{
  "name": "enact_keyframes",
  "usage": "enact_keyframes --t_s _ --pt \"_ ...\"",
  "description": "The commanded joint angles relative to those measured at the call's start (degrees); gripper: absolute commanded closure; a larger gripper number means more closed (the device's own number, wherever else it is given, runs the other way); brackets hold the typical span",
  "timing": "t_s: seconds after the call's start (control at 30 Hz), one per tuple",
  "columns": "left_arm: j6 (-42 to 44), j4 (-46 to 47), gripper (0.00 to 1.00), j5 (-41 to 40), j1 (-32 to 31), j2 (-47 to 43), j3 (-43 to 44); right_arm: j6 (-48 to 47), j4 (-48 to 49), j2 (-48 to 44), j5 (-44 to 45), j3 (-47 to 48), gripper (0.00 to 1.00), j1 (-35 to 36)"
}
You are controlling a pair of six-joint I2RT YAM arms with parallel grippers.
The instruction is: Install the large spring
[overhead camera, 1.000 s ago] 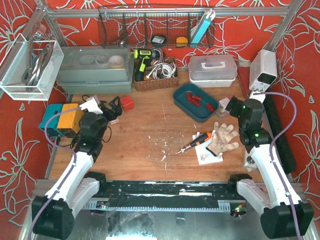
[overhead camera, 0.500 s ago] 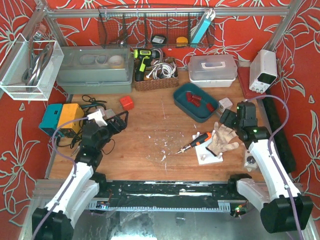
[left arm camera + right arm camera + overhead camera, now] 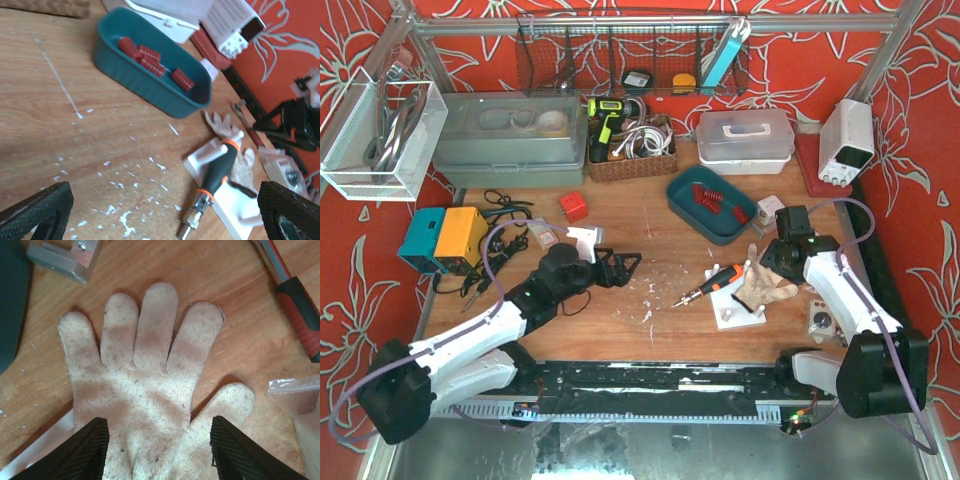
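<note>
Several red springs (image 3: 718,200) lie in a teal tray (image 3: 692,212) at the back right; they also show in the left wrist view (image 3: 145,52), in the tray (image 3: 150,82). My left gripper (image 3: 618,268) is open and empty, well above the table's middle, well left of a black-and-orange screwdriver (image 3: 217,172). The screwdriver (image 3: 715,282) rests partly on a white plate (image 3: 735,315). My right gripper (image 3: 772,258) is open and empty, hovering right over a cream work glove (image 3: 150,390) that lies flat beside the plate.
A red-handled tool (image 3: 300,310), an aluminium block (image 3: 65,260) and a plastic bag (image 3: 300,405) lie around the glove. A white power supply (image 3: 847,140), a lidded white box (image 3: 745,138), a cable basket (image 3: 632,150) and a red cube (image 3: 574,206) stand behind.
My left arm has swung right from the left edge toward the table's middle. My right gripper has moved left and down over the glove.
</note>
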Motion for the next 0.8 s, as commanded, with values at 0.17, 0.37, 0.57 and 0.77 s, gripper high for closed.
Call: enact_keyframes --t_s 0.17,0.37,0.57,0.77 --pt "6.8 -0.8 0.00 -13.2 -13.6 6.5 1.9 -0.3 -1.3 -1.3 -1.0 -2.1 0.51 -0.1" --pt "9.9 2.6 0.00 -16.0 -13.9 9.1 -1.5 -2.4 1.5 -3.3 -6.2 -5.4 0.56 0.2" --pt "15.4 7.4 0.00 -25.0 -14.0 5.4 -6.6 -5.4 5.5 -4.0 -11.0 -7.8 0.60 0.4" --pt "14.8 15.3 0.00 -24.5 -14.0 -2.4 -13.7 -7.5 8.9 -5.2 -17.8 -8.5 0.61 2.2"
